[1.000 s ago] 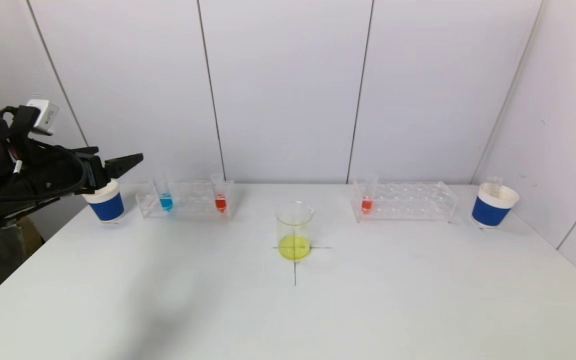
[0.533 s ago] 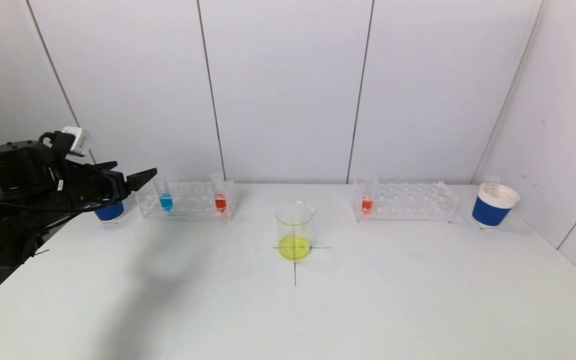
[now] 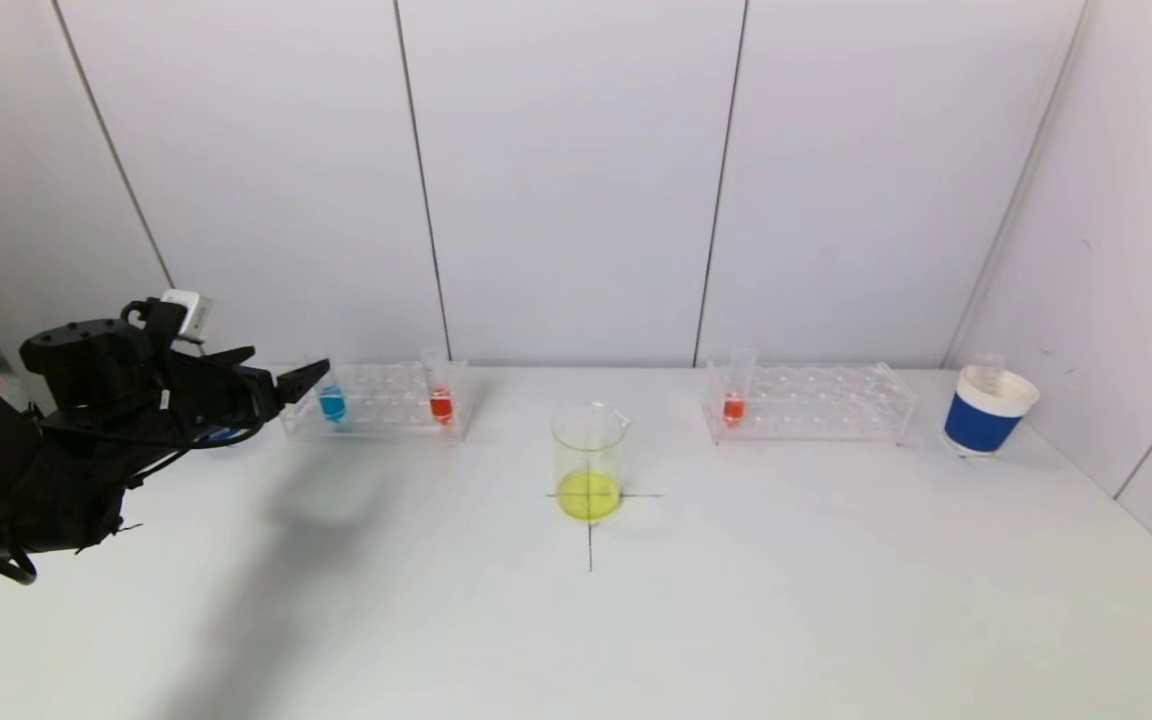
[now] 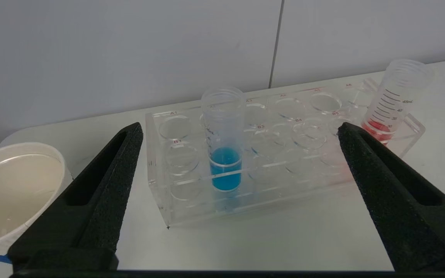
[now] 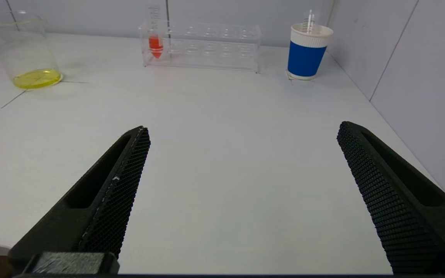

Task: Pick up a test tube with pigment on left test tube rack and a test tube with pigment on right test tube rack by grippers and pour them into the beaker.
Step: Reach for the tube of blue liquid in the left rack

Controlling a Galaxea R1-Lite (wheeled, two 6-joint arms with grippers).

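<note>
Your left tool (image 4: 238,131) is spread wide and holds nothing, just short of the left rack (image 4: 191,208), lined up with the blue tube (image 4: 224,154) standing upright in it. A red tube (image 4: 394,100) sits at that rack's far end. Your right tool (image 5: 242,133) is also wide and holding nothing, well above the worktop (image 5: 222,127). The right rack (image 3: 816,405) holds one red-filled tube (image 3: 734,385). The beaker (image 3: 589,462), centre, contains yellow liquid. White cup (image 4: 10,189) beside left rack.
</note>
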